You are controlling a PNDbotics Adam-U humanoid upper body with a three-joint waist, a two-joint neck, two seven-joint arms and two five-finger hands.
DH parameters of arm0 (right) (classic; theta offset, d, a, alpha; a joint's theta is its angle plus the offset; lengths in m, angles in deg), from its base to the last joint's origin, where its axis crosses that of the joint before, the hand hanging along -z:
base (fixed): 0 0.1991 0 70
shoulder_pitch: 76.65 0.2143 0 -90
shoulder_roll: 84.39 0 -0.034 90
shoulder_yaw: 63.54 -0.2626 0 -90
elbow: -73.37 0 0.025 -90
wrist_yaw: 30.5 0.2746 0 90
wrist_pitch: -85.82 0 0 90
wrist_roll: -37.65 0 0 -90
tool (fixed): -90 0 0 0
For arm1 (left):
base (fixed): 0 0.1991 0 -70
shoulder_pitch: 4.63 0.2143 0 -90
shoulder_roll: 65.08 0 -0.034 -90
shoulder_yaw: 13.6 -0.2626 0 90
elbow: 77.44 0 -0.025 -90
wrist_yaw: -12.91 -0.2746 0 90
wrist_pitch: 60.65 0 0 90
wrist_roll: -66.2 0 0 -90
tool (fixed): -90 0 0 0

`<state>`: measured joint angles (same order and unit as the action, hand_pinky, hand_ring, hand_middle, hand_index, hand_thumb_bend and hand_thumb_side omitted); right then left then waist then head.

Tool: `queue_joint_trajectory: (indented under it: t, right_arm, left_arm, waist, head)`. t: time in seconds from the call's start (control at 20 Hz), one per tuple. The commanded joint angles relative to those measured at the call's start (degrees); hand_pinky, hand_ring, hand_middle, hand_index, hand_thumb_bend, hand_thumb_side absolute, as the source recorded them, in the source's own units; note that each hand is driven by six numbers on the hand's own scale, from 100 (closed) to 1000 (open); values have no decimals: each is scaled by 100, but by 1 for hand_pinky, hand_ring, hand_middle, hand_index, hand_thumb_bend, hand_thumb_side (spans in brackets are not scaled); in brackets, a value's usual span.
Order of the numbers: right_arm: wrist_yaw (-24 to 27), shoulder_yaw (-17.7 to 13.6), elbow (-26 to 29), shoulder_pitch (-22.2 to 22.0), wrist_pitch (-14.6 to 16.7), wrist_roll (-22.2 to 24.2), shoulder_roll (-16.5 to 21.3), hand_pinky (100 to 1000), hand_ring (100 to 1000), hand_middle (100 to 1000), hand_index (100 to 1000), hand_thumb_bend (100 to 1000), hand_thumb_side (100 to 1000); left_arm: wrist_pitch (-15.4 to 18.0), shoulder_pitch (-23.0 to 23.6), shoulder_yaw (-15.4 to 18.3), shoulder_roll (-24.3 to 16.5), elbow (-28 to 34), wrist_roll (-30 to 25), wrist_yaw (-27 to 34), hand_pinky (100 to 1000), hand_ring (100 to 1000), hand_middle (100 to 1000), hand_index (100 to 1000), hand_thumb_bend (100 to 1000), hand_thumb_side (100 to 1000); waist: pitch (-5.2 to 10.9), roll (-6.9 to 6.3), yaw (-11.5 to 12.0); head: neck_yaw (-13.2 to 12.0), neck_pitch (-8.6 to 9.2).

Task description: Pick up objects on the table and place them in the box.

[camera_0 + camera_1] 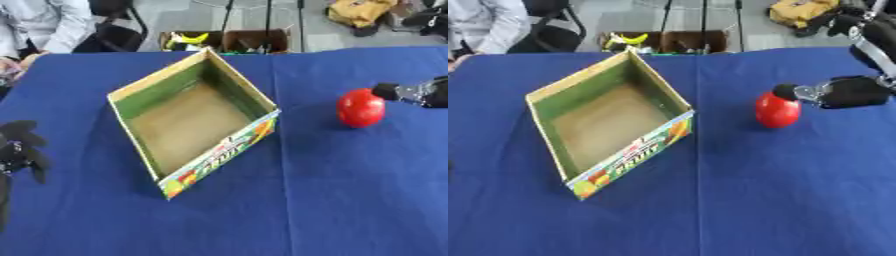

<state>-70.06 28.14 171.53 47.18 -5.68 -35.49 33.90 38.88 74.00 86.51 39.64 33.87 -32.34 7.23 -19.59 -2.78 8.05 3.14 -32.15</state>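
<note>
1 red fruit (pixel 360 107) sits right of the empty box (pixel 131 93) on the blue tabletop (pixel 332 200). Your right hand (pixel 846 92) hovers near it with straight fingers. It looks smooth and rollable; wrap its widest part.

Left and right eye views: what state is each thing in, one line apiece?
Open-topped cardboard fruit box: upright on the blue tablecloth, nothing inside.
Round red fruit: on the tablecloth, outside the box.
Right robot hand: a fingertip near the fruit, not touching it.
Left robot hand: idle at the left edge, fingers relaxed, holding nothing.
Blue tablecloth: spread flat.
</note>
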Motion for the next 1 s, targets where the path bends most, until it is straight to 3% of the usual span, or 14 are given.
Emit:
queue_joint_trajectory:
  t: [0.05, 0.2, 0.4, 0.65, 1.0]
  right_arm:
    - [-128, -12, -217, 231, 94, 492, 279, 798, 796, 863, 928, 757, 695]
    - [-25, -110, -295, 433, 75, 1288, 268, 798, 797, 865, 935, 755, 602]
    - [166, -100, -475, 586, 35, 1750, 233, 787, 801, 864, 936, 727, 520]
    - [376, 31, -887, 811, 41, 2052, 200, 764, 798, 858, 933, 685, 425]
    - [543, 173, -1398, 1126, 91, 2140, 66, 752, 790, 861, 928, 651, 365]
  left_arm:
    - [14, -13, -4, -113, 51, -30, 16, 248, 388, 502, 737, 100, 925]
    - [11, -8, -2, -114, 46, -39, 15, 248, 388, 502, 737, 100, 926]
    - [9, -5, -6, -112, 37, -52, 16, 248, 389, 502, 737, 100, 926]
    - [9, -7, -18, -115, 32, -68, 19, 248, 389, 502, 737, 100, 927]
    - [11, -7, -30, -114, 21, -90, 23, 248, 386, 502, 738, 100, 928]
  waist:
    - [120, 11, 2]
    - [126, 13, 1]
    - [125, 15, 9]
    - [126, 19, 20]
    - [120, 25, 41]
  head:
    - [16, 53]
    - [26, 77]
    - [47, 111]
    - [82, 135]
    - [114, 154]
